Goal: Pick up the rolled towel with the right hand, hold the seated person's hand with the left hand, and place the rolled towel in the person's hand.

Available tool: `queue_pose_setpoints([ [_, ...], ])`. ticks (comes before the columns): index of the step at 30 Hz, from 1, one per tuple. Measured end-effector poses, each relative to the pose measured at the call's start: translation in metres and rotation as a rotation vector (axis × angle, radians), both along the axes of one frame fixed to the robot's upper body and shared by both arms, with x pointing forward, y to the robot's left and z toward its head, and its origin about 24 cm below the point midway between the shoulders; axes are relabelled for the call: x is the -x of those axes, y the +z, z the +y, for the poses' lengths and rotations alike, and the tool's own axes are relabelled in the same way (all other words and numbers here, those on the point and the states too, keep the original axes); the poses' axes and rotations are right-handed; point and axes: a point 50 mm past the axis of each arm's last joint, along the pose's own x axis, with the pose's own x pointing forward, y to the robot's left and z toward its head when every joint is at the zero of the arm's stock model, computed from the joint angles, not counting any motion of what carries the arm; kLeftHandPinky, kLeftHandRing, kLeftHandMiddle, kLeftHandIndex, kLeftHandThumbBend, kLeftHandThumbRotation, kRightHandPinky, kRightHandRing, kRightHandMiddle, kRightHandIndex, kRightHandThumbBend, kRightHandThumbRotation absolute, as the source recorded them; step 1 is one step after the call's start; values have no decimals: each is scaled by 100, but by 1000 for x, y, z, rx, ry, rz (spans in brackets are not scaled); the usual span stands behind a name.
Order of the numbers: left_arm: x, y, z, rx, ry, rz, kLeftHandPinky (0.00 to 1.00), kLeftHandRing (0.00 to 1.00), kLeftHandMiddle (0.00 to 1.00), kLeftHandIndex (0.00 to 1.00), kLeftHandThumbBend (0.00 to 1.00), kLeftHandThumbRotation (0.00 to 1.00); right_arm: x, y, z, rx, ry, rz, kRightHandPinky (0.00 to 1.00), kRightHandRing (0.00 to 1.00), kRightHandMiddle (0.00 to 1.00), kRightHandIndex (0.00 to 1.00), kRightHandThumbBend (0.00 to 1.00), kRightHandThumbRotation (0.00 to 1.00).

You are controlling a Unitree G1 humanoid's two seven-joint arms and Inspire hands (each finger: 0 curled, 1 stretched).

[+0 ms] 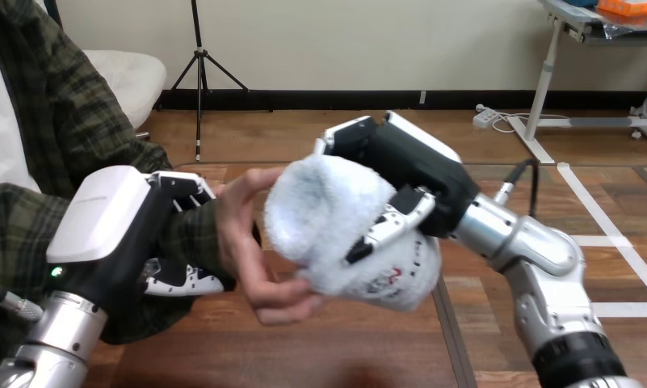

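The rolled towel [324, 218], pale blue-white and fluffy, is held in mid-view by my right hand [401, 174], whose fingers and thumb curl round it from the right. The person's hand [251, 250] reaches in from the left, palm open toward the towel, its fingertips touching the towel's underside and left face. My left hand [134, 234] is shut round the person's wrist, over the checked sleeve, with its fingers above and its thumb below.
The wooden table [304, 347] lies below both hands, with a dark seam [453, 331] running toward the front. The person's sleeved arm [53, 162] fills the left side.
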Motion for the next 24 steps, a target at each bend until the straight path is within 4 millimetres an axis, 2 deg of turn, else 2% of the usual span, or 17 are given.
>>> queue_pose_setpoints([
  [24,4,5,-11,39,-19,-13,30,34,39,40,100,0,-16,-2,17,33,18,52,8,13,19,25,76,0],
])
